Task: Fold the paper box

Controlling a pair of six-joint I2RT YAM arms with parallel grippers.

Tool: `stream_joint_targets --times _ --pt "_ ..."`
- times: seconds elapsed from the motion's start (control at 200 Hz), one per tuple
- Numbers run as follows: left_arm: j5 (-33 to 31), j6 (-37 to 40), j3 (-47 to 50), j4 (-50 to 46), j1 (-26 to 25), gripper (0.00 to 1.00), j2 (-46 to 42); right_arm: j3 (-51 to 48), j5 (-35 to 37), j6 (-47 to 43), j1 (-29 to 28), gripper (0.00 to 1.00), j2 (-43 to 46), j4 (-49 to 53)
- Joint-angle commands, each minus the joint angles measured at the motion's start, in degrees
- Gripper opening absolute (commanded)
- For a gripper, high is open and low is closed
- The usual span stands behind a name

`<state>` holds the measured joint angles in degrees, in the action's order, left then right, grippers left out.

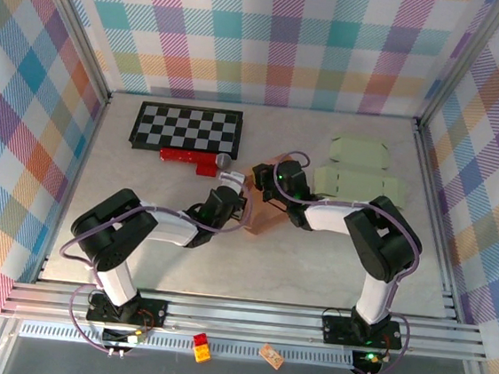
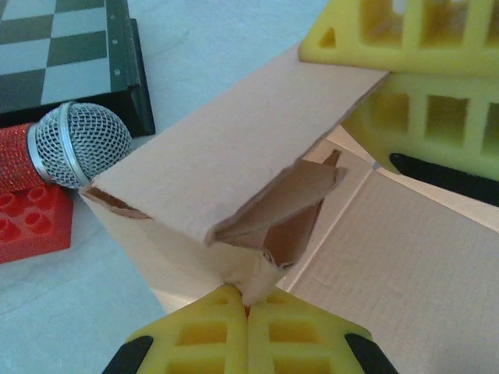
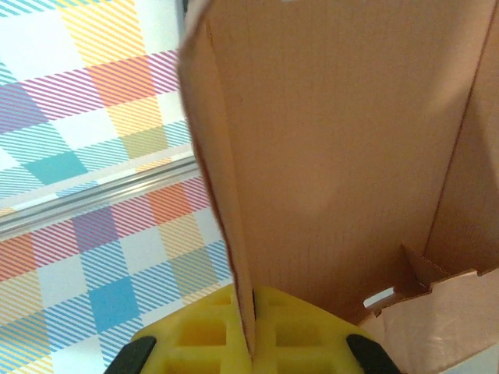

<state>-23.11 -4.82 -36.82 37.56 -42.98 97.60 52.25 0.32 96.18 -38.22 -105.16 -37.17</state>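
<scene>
The brown paper box point(image 1: 262, 204) stands half-formed at the table's middle, between both arms. My left gripper point(image 1: 235, 207) is on its left side. In the left wrist view that gripper point(image 2: 248, 299) is shut on a lower corner of the box point(image 2: 234, 156), where a torn inner flap point(image 2: 284, 214) hangs. My right gripper point(image 1: 276, 184) is at the box's far side. In the right wrist view it point(image 3: 251, 313) is shut on the edge of an upright cardboard wall point(image 3: 343, 140). The right gripper's yellow fingers point(image 2: 405, 70) also show in the left wrist view, against the box's top panel.
A chessboard point(image 1: 187, 128) lies at the back left, with a red brick point(image 1: 186, 156) and a microphone point(image 1: 225, 168) just in front of it, close to the box. Two flat pale green box blanks point(image 1: 360, 151) point(image 1: 352, 184) lie at the back right.
</scene>
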Motion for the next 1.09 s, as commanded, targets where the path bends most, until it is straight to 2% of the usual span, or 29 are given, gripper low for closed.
stream_joint_targets --times 0.0,0.105,0.175,0.205,0.345,0.44,0.555,0.85,0.965,1.09 --pt "3.9 0.43 0.39 4.95 0.81 0.0 -1.95 -0.34 -5.77 0.55 -2.17 0.0 -0.48 8.91" --pt "8.14 0.3 1.33 8.11 1.69 0.0 -1.01 0.06 -5.9 1.1 -2.2 0.0 -1.05 9.04" --pt "9.09 -0.43 2.01 9.49 2.45 0.25 -0.91 0.16 -5.49 1.17 -2.21 0.0 -0.88 9.3" --pt "8.96 -0.33 2.54 10.45 2.63 0.32 -1.01 0.08 -5.27 1.35 -2.21 0.0 -0.76 9.39" --pt "9.01 -0.75 5.61 14.3 4.49 0.47 -1.44 -1.43 -4.72 2.16 -2.22 0.0 -0.83 6.67" --pt "11.44 -0.36 6.76 16.91 5.58 0.54 -0.72 -2.63 -4.45 2.23 -2.26 0.0 -0.99 3.95" --pt "11.41 0.62 6.54 17.8 5.98 0.57 0.44 -2.94 -4.87 2.42 -2.29 0.0 -1.25 3.39" --pt "4.78 3.96 2.6 17.62 6.09 0.58 3.29 -1.32 -5.98 3.06 -2.26 0.0 -1.89 6.73" --pt "2.78 4.48 1.31 16.84 6.08 0.54 3.31 -0.74 -6.49 2.47 -2.3 0.0 -2.45 8.33" --pt "2.41 3.69 0.22 15.9 6.07 0.45 3.37 -1.28 -6.71 2.19 -2.3 0.0 -5.14 3.43"
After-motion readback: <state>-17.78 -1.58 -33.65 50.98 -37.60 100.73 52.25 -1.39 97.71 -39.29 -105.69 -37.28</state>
